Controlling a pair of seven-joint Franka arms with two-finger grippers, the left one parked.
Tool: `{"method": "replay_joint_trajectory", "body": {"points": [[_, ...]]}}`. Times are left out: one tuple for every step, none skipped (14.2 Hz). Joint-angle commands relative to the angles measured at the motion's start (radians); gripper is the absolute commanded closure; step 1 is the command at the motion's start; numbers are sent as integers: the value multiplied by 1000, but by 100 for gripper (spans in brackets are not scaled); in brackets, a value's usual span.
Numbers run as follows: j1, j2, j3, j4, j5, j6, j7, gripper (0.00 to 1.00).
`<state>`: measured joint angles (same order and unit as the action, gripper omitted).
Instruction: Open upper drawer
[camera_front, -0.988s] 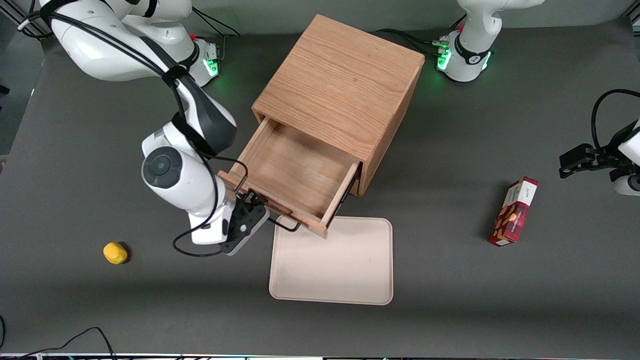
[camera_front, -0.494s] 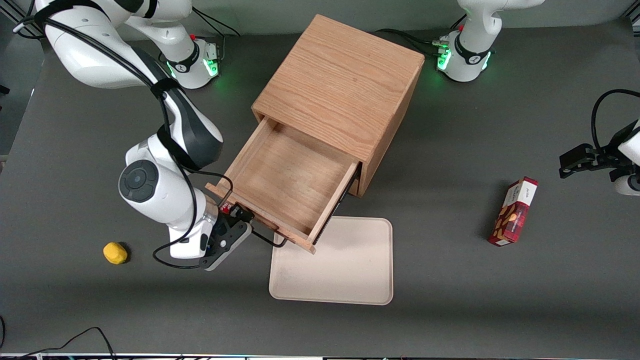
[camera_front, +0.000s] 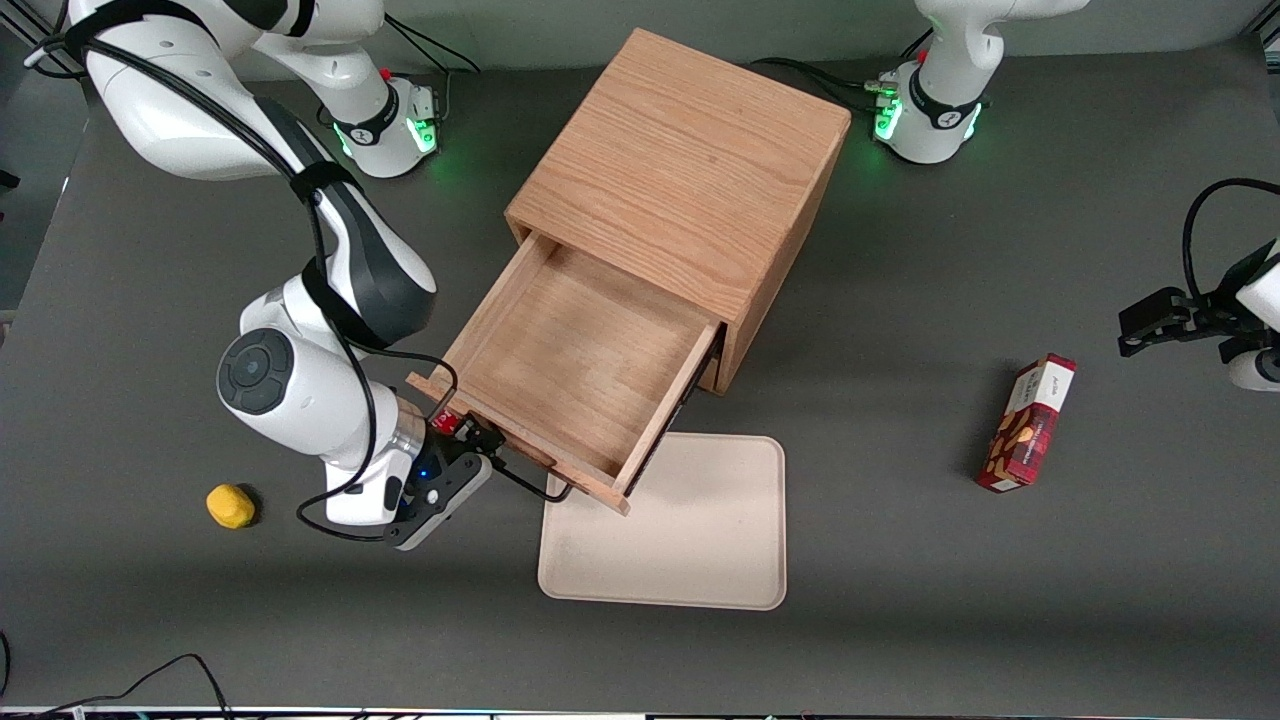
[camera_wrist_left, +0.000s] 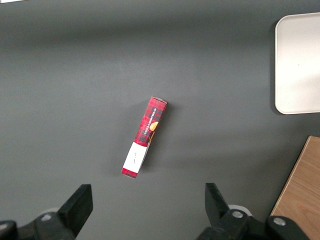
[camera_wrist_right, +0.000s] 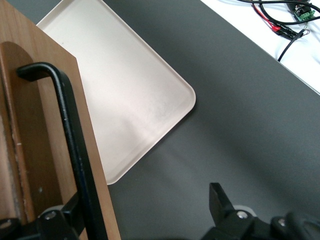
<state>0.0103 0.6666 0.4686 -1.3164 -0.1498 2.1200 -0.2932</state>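
The upper drawer (camera_front: 572, 367) is standing pulled well out of the oak cabinet (camera_front: 680, 190) at the frame's centre, its front overhanging the cream tray (camera_front: 690, 540). The gripper (camera_front: 480, 447) is sitting at the black wire handle (camera_wrist_right: 75, 150), jaws spread open around the bar, one finger (camera_wrist_right: 222, 202) well clear of it.

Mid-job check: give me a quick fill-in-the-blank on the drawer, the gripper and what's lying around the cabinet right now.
1. The upper drawer is pulled out of the cabinet and its inside is ____.
2. The gripper is at the drawer's black wire ____.
3. The drawer's front corner overhangs the beige ____.
4. The small object on the table toward the working arm's end is coloured ____.

Missing words: empty; handle; tray; yellow
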Motion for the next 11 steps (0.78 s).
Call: {"method": "replay_joint_trajectory", "body": {"points": [[2,-5,-13,42,65,-14,-1,0],[0,-7,-13,42,91,-23,-3,0],[0,-7,-14,42,116,-50,-3,0],[2,-5,-14,43,146,-84,-4,0],[0,-5,-14,43,156,-98,-6,0],[0,-10,-14,45,154,-121,-6,0],[2,-16,-13,49,153,-164,-4,0],[0,-24,-11,69,156,-201,-4,0],[-7,-41,-13,89,156,-245,-4,0],[-35,-83,-13,89,154,-270,-4,0],[-58,-132,-14,83,147,-272,-4,0]]}}
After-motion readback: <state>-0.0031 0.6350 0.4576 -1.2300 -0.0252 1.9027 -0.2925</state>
